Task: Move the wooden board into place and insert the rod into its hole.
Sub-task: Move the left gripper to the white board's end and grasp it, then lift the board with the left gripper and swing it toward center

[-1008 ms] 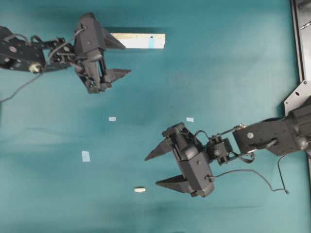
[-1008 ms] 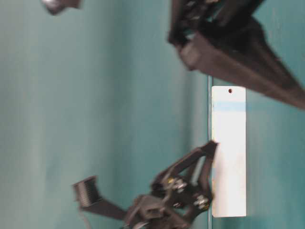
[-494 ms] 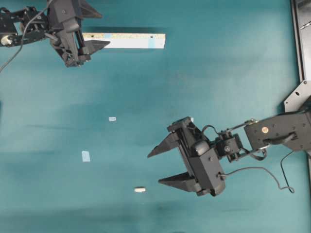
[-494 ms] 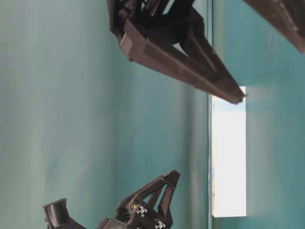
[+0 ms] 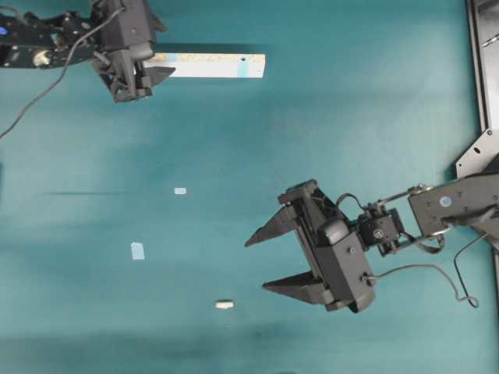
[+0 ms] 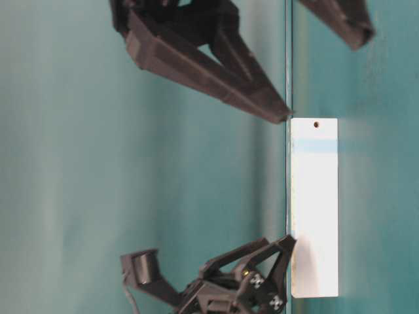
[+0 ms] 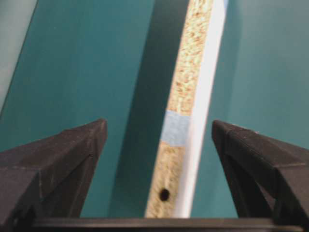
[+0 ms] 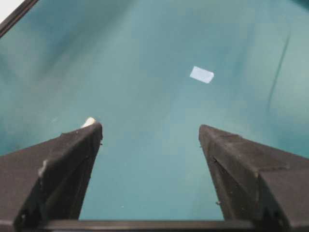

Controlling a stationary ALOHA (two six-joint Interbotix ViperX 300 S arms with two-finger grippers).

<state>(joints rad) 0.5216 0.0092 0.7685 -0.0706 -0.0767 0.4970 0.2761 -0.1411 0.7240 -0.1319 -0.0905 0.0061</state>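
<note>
My left gripper (image 5: 152, 54) straddles the wooden board (image 5: 210, 65) at eleven o'clock, jaws wide; I'd centre before closing; right gripper (image 5: 261, 261), also spread and empty, should approach the rod (image 5: 224, 305) at six.

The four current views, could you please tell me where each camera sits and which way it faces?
Overhead exterior: above, looking straight down; both arms, left gripper at the wooden board, right gripper near the rod.
Table-level exterior: low, image turned sideways; board, dark gripper parts.
Left wrist: between its open fingers, facing along the board and hole.
Right wrist: between open fingers, facing bare cloth, rod.
Shared: the board appears in three views.
</note>
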